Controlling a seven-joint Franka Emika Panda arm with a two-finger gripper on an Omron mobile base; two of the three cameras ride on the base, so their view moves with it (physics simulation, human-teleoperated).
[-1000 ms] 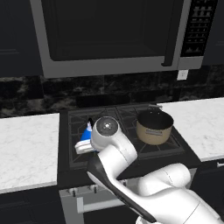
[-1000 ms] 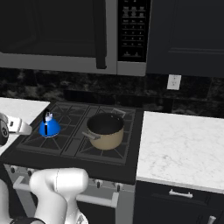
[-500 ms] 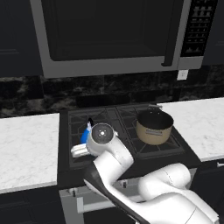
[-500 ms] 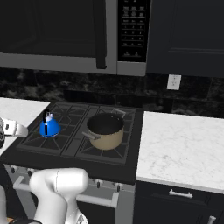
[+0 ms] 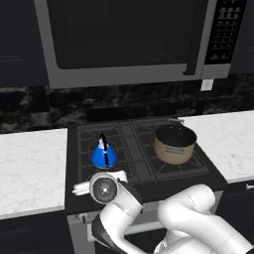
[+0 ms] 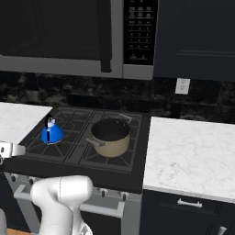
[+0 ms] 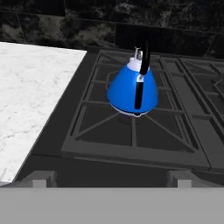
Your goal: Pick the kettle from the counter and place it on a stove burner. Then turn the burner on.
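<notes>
Placement looks done: kettle (image 7: 132, 89) sits upright on the front-left stove burner (image 7: 133, 127), left of the pot (image 5: 174, 144), off the bench (image 7: 35, 87); tool (image 7: 111, 178) is apart, empty, just in front of it; burner ignition still pending.

The blue kettle (image 5: 104, 155) stands upright on the front left stove burner (image 5: 101, 161), its black handle arched above it. To the right of the kettle, a beige pot (image 5: 174, 144) with a dark inside sits on another grate. Just in front of the kettle, the arm's round wrist hangs over the stove's front edge. White counter (image 5: 31, 168) lies left of the kettle.
</notes>
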